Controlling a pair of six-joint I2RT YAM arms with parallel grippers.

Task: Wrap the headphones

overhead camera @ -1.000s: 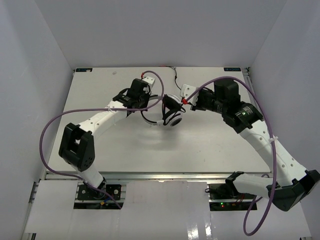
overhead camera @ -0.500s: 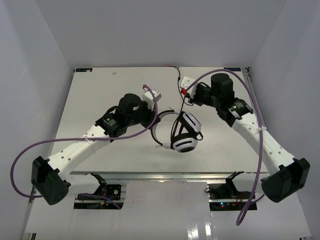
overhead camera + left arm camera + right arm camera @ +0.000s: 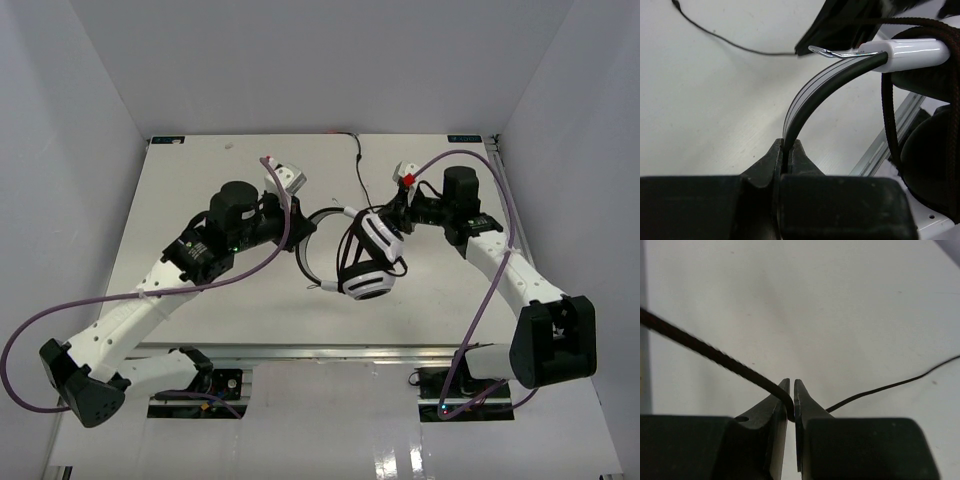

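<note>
We are stretching both arms inward, wrists facing each other; left gripper and right gripper are clamping, jaws nearly touching.

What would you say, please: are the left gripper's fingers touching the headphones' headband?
Touching. The left wrist view shows the black headband pinched between the fingers of the left gripper, with no gap.

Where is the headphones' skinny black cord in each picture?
Top external: the cord runs from the far table edge toward the headphones in the middle.
Left wrist: the cord lies at the top left on the table, beyond the headband pinched in the left fingers.
Right wrist: the cord stretches from the left edge to the centre, pinched between the right fingers.
Shared landmark: the white table.
</note>
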